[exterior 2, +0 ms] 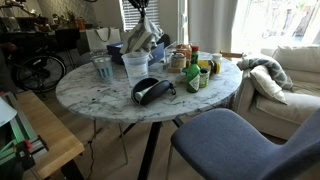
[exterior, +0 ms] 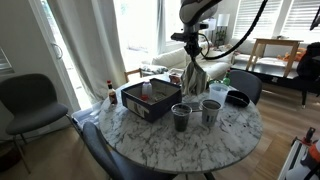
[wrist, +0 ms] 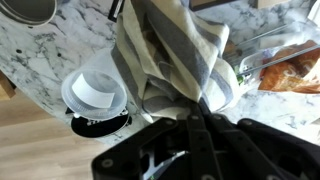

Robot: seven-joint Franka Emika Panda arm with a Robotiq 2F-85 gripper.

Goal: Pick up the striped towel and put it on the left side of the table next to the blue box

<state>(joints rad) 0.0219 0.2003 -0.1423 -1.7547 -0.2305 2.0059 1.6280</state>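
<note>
The striped towel (exterior: 194,74) is grey-beige with darker stripes and hangs in the air from my gripper (exterior: 192,58). It dangles above the round marble table (exterior: 190,145), near the clear cups. In the wrist view the towel (wrist: 170,50) fills the middle and runs into my shut fingers (wrist: 190,108). It also shows in an exterior view (exterior 2: 140,38), hanging under the gripper (exterior 2: 139,10). The blue box (exterior: 150,100) sits on the table to the left of the towel, with a red item inside.
Three clear cups (exterior: 216,92) stand beside the box. A black item (exterior 2: 150,90), bottles and cans (exterior 2: 193,72) and plastic cups (exterior 2: 135,66) crowd the table. Chairs (exterior 2: 235,140) surround it. A plastic cup stands below the towel.
</note>
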